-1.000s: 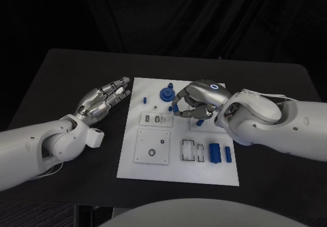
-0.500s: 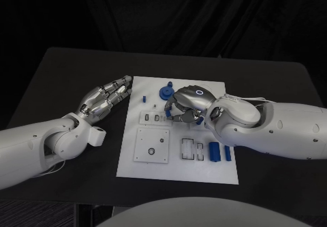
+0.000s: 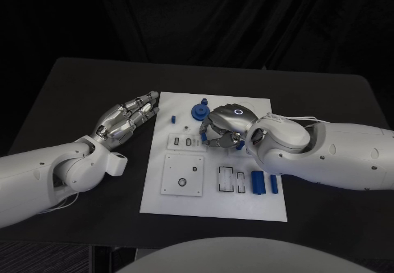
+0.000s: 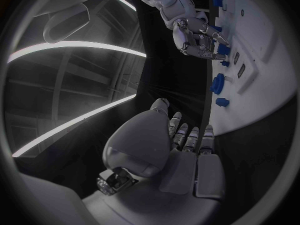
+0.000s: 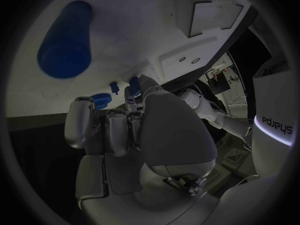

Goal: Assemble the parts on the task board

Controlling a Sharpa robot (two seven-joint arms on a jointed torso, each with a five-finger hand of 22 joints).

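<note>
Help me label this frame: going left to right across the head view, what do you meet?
Left robot hand → small blue peg → round blue part → right robot hand, over the task board.

- Dim scene; black table (image 3: 90,102) and backdrop swallow detail, while the white board (image 3: 246,205) stands out bright.
- Wrist views bend straight edges, darken at the rim; nearby blue part (image 5: 65,40) blurred.

Left hand (image 4: 172,145) hovers flat beside the task board (image 4: 269,80); right hand (image 4: 197,35) curls over blue parts (image 4: 218,83).
</note>
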